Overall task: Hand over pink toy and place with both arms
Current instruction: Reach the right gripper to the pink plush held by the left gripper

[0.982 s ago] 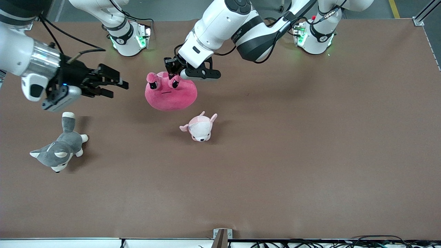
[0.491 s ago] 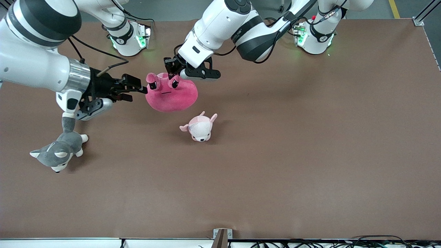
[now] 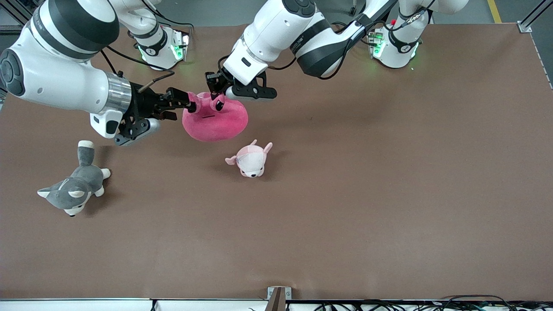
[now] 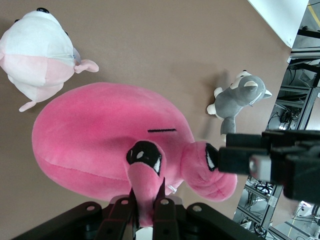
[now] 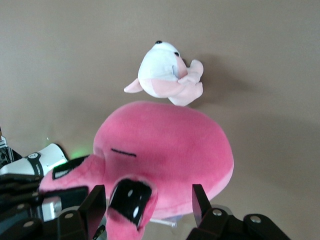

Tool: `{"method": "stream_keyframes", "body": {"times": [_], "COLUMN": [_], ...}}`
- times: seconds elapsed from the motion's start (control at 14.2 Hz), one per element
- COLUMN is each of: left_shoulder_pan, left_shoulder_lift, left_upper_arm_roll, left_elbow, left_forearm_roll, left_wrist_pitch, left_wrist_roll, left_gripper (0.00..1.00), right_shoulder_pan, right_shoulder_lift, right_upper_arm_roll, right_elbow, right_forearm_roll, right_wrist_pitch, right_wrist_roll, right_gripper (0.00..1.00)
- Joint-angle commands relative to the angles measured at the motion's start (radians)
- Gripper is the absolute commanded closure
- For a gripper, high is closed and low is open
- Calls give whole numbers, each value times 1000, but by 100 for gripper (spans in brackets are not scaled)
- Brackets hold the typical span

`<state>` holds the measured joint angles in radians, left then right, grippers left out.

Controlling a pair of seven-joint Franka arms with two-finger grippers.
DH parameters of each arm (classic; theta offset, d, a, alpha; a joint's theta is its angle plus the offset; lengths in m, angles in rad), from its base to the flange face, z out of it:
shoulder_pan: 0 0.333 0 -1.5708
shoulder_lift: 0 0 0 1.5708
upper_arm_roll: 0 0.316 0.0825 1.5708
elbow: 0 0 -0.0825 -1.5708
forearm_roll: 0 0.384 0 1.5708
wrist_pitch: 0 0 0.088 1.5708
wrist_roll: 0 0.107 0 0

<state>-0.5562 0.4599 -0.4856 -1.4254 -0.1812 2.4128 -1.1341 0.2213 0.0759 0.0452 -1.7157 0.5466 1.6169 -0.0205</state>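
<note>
Left jaws pinching pink toy, right jaws straddling eye-stalk

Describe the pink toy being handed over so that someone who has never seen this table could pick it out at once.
Look where the two grippers meet, over the brown table toward the right arm's end. The pink toy hangs there from one eye stalk, pinched in the left gripper, with the open right gripper around its other stalk. It is hot pink and blob-shaped, larger than the pale pink-and-white plush lying on the table.
</note>
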Motion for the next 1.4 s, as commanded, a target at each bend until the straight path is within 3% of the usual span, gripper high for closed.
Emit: {"method": "stream_keyframes", "body": {"times": [0.0, 0.63, 0.7, 0.91, 1.33], "left_shoulder_pan": [-14, -14, -14, -14, -13], "left_shoulder_lift": [13, 20, 20, 19, 16], "left_upper_arm_roll": [10, 10, 10, 10, 10], "left_elbow": [28, 28, 28, 28, 28], "left_forearm_roll": [16, 19, 17, 19, 25], "left_wrist_pitch": [3, 5, 5, 3, 3], "left_wrist_roll": [-1, 4, 5, 5, 5], "left_gripper": [100, 100, 100, 100, 100], "right_shoulder_pan": [7, 35, 38, 59, 64], "right_shoulder_lift": [-59, -51, -50, -47, -31], "right_upper_arm_roll": [-7, -4, -4, -4, -4], "right_elbow": [-38, -39, -39, -41, -41], "right_forearm_roll": [-7, -34, -34, -36, -37], "right_wrist_pitch": [-32, 9, 17, 15, 17], "right_wrist_roll": [11, 8, 8, 10, 8], "right_gripper": [22, 22, 23, 40, 41]}}
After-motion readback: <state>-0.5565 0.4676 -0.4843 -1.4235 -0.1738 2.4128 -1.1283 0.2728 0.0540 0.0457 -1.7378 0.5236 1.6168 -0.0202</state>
